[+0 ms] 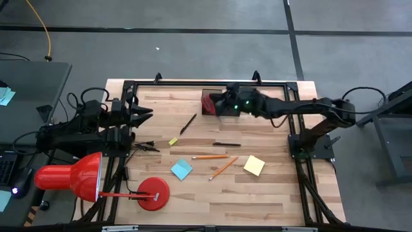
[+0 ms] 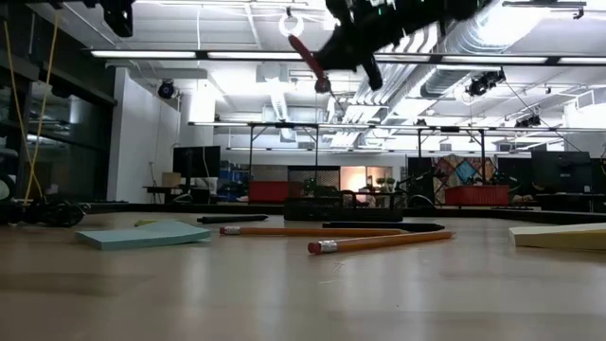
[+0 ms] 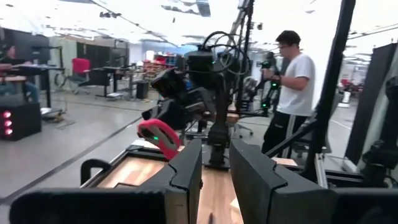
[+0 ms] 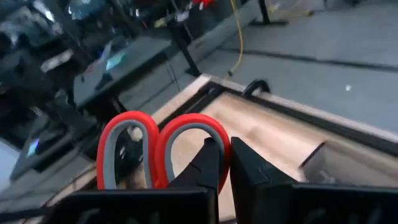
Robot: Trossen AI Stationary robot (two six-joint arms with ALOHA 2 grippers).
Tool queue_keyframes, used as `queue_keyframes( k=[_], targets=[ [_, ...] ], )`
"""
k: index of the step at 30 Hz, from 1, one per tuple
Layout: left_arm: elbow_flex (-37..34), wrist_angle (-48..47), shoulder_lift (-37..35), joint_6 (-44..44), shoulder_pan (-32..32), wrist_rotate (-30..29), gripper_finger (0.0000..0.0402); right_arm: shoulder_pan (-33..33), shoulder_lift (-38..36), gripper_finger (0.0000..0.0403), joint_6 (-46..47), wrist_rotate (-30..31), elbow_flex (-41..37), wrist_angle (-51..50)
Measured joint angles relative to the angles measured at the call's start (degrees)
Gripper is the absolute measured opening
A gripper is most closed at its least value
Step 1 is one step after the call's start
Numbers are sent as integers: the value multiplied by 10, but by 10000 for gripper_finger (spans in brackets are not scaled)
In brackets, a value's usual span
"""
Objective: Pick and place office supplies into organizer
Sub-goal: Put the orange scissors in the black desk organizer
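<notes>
at the table's left edge the left gripper (image 1: pixel 147 116) waits above the wood near the frame, its fingers (image 3: pixel 186 171) a little apart with nothing between them. below it, at the near left corner, stands the red desk lamp (image 1: pixel 80 177) with its round base (image 1: pixel 153 192) on the wood.

moving right across the table (image 1: pixel 277 193): a tiny yellow block (image 1: pixel 172 141) lies just beside the left arm's side of the board, a black pen (image 1: pixel 188 123) lies slanted above it, and a blue sticky-note pad (image 1: pixel 181 169) sits nearer the front. then come an orange pencil (image 1: pixel 210 156) lying almost level, a second orange pencil (image 1: pixel 223 168) angled just beside it, and a second black pen (image 1: pixel 226 144) above both. a yellow sticky-note pad (image 1: pixel 254 165) lies furthest right, apart from the pencils.

at the far edge, near the middle, the right gripper (image 1: pixel 222 104) is lifted well clear of the table and clenched on the red-handled scissors (image 4: pixel 158 149), gripping them just beside the handle loops; in the low view the scissors (image 2: pixel 305 55) hang slanted in the air under the gripper. from above they hang over the black organizer (image 1: pixel 211 103), which the arm mostly covers; whether they touch it cannot be told. the organizer (image 2: pixel 327 209) shows low at the far side of the table.

a person in a white shirt (image 3: pixel 292 81) stands in the room beyond.
</notes>
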Motion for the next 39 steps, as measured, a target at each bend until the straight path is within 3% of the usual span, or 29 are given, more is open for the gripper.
queue_keyframes(
  k=[8, 15, 20, 27, 39],
  targets=[
    [0, -9, 0, -9, 0, -45, 74, -118, 8, 0, -41, -132, -66, 166],
    [0, -29, 0, -26, 0, -75, 74, -201, 9, 0, -89, -209, -66, 188],
    [0, -53, 2, -48, 0, -100, 74, -236, 62, 0, -47, -292, -65, 297],
    [0, -48, 4, -61, 0, -122, 74, -247, 132, 0, -25, -307, -64, 398],
    [0, -49, 8, -68, 0, -129, 74, -257, 229, 0, -43, -362, 46, 371]
  ],
)
